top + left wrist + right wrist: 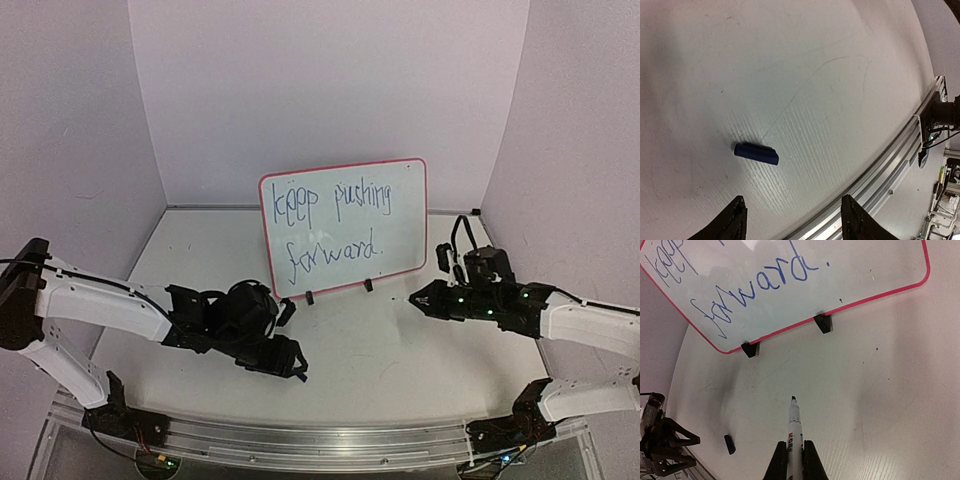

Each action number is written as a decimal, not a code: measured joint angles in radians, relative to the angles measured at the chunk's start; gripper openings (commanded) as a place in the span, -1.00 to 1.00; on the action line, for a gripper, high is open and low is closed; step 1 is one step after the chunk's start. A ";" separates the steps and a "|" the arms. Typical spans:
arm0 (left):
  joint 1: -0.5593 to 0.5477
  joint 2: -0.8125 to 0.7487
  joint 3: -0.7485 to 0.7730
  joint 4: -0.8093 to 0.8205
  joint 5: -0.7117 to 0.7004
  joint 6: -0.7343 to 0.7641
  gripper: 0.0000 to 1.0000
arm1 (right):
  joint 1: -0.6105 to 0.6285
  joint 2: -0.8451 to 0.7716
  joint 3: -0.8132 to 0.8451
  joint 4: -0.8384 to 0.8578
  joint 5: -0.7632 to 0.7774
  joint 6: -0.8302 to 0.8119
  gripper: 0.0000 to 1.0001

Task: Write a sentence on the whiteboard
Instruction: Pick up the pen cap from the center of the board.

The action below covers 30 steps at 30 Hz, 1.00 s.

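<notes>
Two lines of blue make up the sentence (335,225), "keep pushing forward.", on the whiteboard (405,235), which stands on its feet (823,323) at the far middle of the table (380,350). I judge the writing done, so the step in hand is capping the marker (795,432). My right gripper (795,446) is clamped on it, bare tip aimed at the board but well short of it. The cap (756,153) lies flat near the rail (880,170). My left gripper (793,200) hovers near it, jaws apart and empty. I'd centre the cap between the fingers, turn the wrist so they close across its narrow sides, then go low before closing.
</notes>
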 measured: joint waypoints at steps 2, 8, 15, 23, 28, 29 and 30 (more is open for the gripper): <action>-0.007 0.013 0.002 -0.020 -0.006 -0.055 0.24 | 0.021 0.001 -0.006 0.002 0.006 0.007 -1.00; -0.006 0.086 0.041 -0.052 0.001 -0.134 0.20 | 0.044 0.001 -0.026 0.017 0.022 0.017 -1.00; 0.021 0.217 0.126 -0.071 0.061 -0.138 0.02 | 0.044 0.001 -0.030 0.019 0.041 0.014 -1.00; 0.053 0.296 0.207 -0.151 0.090 -0.129 -0.03 | 0.045 0.001 -0.030 0.023 0.050 0.010 -1.00; 0.068 0.336 0.239 -0.165 0.112 -0.109 -0.09 | 0.045 0.001 -0.030 0.024 0.061 0.009 -1.00; 0.072 0.344 0.244 -0.168 0.115 -0.104 -0.11 | 0.045 0.003 -0.030 0.024 0.062 0.007 -1.00; 0.076 0.353 0.249 -0.171 0.118 -0.098 -0.12 | 0.045 0.007 -0.030 0.024 0.064 0.006 -1.00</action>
